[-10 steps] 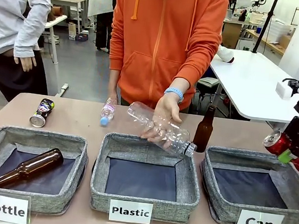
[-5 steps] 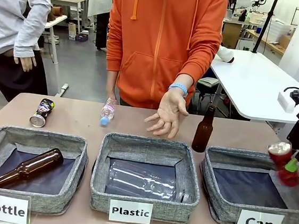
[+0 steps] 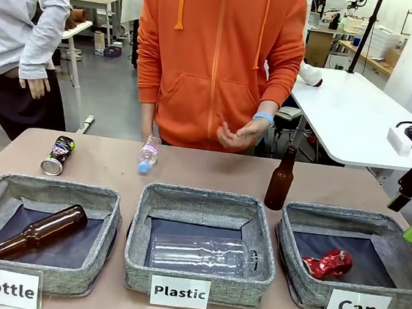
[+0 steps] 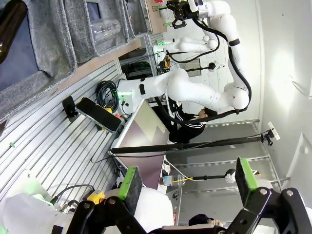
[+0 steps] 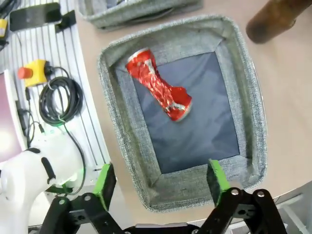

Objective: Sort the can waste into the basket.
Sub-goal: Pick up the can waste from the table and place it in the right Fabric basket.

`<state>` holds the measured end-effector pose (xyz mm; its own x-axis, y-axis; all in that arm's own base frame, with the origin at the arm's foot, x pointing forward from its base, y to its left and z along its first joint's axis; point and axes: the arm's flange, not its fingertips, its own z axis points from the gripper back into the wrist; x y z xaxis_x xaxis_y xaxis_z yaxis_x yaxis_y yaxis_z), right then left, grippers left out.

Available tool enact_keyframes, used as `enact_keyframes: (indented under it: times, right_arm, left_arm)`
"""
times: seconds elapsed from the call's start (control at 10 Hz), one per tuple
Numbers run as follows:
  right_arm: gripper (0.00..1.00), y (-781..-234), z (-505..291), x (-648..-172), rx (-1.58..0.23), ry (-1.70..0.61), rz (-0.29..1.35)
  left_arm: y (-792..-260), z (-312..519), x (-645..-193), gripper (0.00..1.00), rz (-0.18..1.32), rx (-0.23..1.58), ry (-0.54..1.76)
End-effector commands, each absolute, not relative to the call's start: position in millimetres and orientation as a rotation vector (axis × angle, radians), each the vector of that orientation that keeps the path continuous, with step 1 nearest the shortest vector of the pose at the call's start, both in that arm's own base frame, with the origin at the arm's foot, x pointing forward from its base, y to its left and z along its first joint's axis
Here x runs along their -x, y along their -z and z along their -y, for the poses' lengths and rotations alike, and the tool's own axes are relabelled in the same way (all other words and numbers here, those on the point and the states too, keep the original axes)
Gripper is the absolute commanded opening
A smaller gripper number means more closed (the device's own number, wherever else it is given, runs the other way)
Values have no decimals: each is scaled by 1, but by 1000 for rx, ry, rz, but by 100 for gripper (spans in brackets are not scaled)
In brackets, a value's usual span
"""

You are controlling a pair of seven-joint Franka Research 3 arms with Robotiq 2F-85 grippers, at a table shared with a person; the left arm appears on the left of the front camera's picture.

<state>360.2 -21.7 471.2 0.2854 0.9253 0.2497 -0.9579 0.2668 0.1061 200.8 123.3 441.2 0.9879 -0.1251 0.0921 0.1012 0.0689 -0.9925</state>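
A: While the right gripper hangs over the right side of the basket marked "Can", where is the red can?
B: Inside, on its side, dented, toward the front left corner; it may touch the wall.
A: And the claw?
B: Fingers apart, empty. The left gripper is spread too, aimed off the table.
A: The black can?
B: Lying on the table behind the Bottle basket.
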Motion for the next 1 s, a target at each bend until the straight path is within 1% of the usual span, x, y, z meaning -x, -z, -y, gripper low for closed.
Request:
enact_keyframes:
  times: [0.0,0.1,0.2,0.3,0.4,0.5,0.7,0.8,0.9]
  right_arm:
    - [100,-472,20,-368,-307,-1266,180]
    - [100,-475,21,-369,-365,-1234,197]
    - [100,-480,23,-370,-471,-1166,218]
    - [100,-486,30,-374,-645,-995,227]
    - [100,-493,37,-379,-818,-836,323]
    - [100,-501,44,-386,-998,-580,462]
    - [100,-504,70,-398,-1242,-52,675]
    - [100,-496,87,-404,-1248,186,784]
    - [100,-484,104,-408,-1226,357,884]
  left_arm:
    - [-442,-125,-200,100,-6,1513,179]
    - [-442,-125,-200,100,-6,1513,179]
    - [-442,-125,-200,100,-6,1513,179]
    - [-442,-125,-200,100,-6,1513,179]
    - [-442,-125,-200,100,-6,1513,179]
    - [-442,-125,-200,100,-6,1513,179]
    - [-442,-125,-200,100,-6,1513,179]
    - [-442,-125,-200,100,-6,1513,179]
    - [-442,-125,-200,100,-6,1513,179]
